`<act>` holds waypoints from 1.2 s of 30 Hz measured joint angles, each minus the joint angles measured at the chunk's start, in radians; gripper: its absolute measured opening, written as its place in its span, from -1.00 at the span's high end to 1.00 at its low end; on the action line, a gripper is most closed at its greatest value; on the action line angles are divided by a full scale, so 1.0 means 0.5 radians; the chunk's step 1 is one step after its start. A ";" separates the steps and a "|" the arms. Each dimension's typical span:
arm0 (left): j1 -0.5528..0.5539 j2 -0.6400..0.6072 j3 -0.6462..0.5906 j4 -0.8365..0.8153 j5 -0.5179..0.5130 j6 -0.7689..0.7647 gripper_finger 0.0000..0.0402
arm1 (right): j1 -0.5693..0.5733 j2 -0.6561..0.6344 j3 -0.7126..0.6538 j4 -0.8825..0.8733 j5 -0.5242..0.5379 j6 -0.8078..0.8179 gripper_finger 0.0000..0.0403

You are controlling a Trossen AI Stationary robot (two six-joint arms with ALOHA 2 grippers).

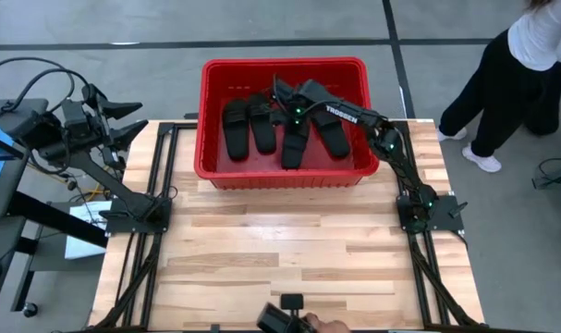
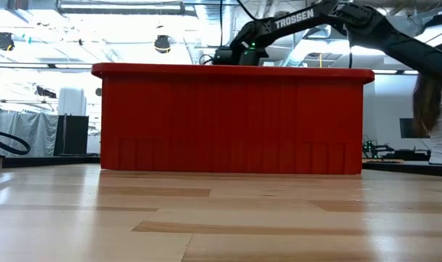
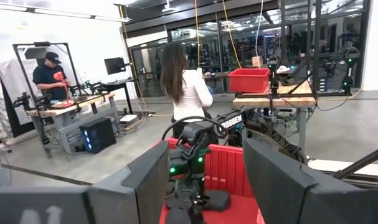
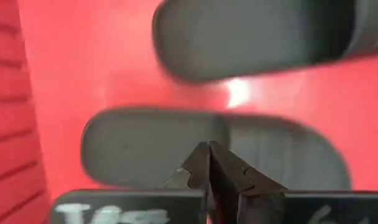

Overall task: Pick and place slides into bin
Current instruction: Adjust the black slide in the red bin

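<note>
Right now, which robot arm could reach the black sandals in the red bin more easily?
The right arm. The right gripper hangs shut inside the bin, just above the slides. The left gripper waits open beyond the table's left far corner, away from the bin.

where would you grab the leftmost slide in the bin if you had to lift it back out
Probably by the wide strap of the leftmost slide, coming straight down from above: it lies flat on the floor of the bin, with walls blocking any sideways approach.
</note>
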 joint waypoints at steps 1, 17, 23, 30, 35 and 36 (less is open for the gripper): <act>0.000 0.000 0.000 -0.001 0.000 -0.001 0.02 | 0.000 0.000 0.000 0.050 -0.002 -0.006 1.00; 0.000 0.000 0.000 -0.011 0.000 -0.003 0.02 | -0.034 0.147 0.000 0.214 -0.018 -0.122 1.00; 0.000 0.000 0.000 -0.011 -0.001 -0.003 0.02 | -0.045 0.162 0.000 0.102 0.000 -0.143 1.00; 0.000 0.000 0.000 -0.011 -0.002 0.001 0.02 | -0.048 0.148 0.000 -0.047 0.108 -0.139 1.00; 0.001 0.000 0.000 -0.011 -0.002 0.003 0.02 | -0.063 0.147 0.000 -0.190 0.147 -0.126 1.00; 0.000 0.000 0.000 -0.011 -0.003 0.003 0.02 | -0.063 0.147 0.000 -0.196 0.157 -0.125 1.00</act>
